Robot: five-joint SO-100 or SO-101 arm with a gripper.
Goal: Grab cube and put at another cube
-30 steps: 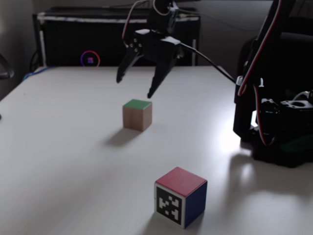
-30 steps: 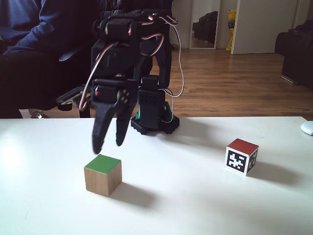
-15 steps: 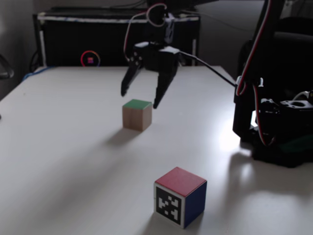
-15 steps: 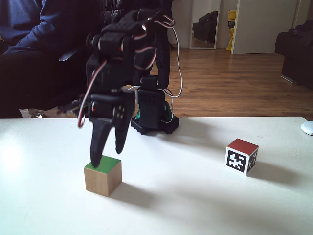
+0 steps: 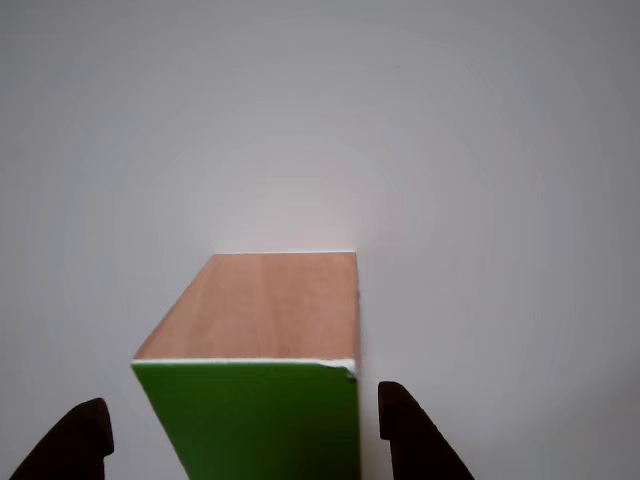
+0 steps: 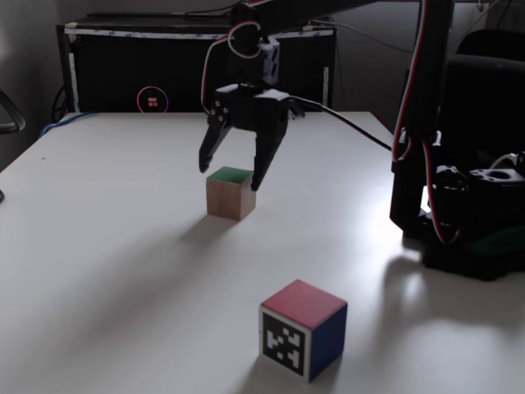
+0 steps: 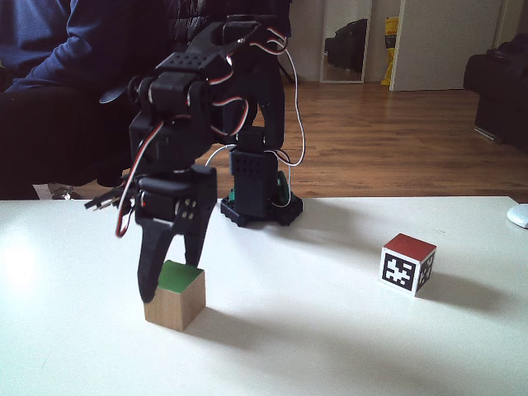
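The pincer (image 6: 229,174) hangs spread wide over the cube (image 6: 229,192), its 2 fingertips (image 5: 410,432) lowered on either side of the green top face without touching it. It grips nothing. The cube rests on the white counter (image 6: 107,246), well apart from the red-orange cube with the black-and-white marker (image 7: 407,264), which sits to the right in a fixed view.

On the desk (image 6: 98,246) the cube (image 6: 230,193) sits between the tool's (image 6: 230,176) spread fingers. In a fixed view, another cube (image 7: 408,264) stands well apart to its right, arm base (image 7: 256,202) behind.
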